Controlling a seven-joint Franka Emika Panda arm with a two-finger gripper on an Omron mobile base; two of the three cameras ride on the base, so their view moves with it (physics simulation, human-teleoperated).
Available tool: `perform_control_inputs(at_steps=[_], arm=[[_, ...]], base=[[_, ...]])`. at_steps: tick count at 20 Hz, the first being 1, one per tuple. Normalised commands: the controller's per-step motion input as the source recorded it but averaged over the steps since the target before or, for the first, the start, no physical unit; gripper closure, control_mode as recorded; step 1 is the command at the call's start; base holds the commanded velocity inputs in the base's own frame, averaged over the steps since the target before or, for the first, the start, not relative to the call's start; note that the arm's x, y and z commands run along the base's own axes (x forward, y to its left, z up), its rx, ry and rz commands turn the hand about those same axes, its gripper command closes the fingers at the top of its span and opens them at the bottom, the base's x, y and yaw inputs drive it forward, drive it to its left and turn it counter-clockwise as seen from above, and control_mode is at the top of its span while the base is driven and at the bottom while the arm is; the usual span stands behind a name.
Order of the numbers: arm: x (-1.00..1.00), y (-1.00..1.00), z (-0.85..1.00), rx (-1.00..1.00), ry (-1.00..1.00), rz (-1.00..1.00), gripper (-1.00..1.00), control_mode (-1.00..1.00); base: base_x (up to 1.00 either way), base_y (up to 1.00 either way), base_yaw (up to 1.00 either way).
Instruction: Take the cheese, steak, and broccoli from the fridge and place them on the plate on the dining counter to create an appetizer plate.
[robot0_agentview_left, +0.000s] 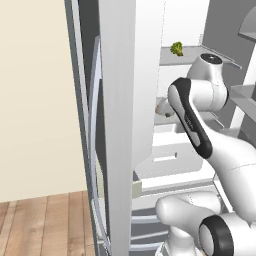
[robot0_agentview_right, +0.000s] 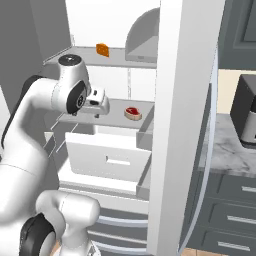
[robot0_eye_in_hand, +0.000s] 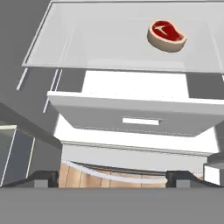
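Smooth white plastic, raw meat, plank wood

The fridge (robot0_agentview_right: 170, 125) looks smooth, matt white plastic; the steak (robot0_eye_in_hand: 166, 36), at 1 o'clock in the hand view, glistens red with a pale fat rim; the floor (robot0_agentview_left: 45, 222) is grained wood; the broccoli (robot0_agentview_left: 176, 48) is lumpy.

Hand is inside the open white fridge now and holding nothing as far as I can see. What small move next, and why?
Probably ease the gripper forward and toward the raw red oval steak. It lies alone on the glass shelf ahead of the hand, above the white drawer. The dark fingertips stand wide apart with nothing between them, so the jaws are ready to grasp.
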Motion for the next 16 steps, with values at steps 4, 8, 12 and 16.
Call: perform_control_inputs(at_steps=[4,8,12,16], arm=[[0.0,0.0,0.49,0.0,-0.23,0.05,-1.0,-1.0],[0.03,0.0,0.61,-0.02,-0.14,0.0,-1.0,-1.0],[0.23,0.01,0.67,-0.03,-0.07,0.0,-1.0,-1.0],[0.12,0.01,0.54,0.0,-0.07,0.0,-1.0,-1.0]], base=[[0.0,0.0,0.0],[0.0,0.0,0.0],[0.0,0.0,0.0],[0.0,0.0,0.0]])
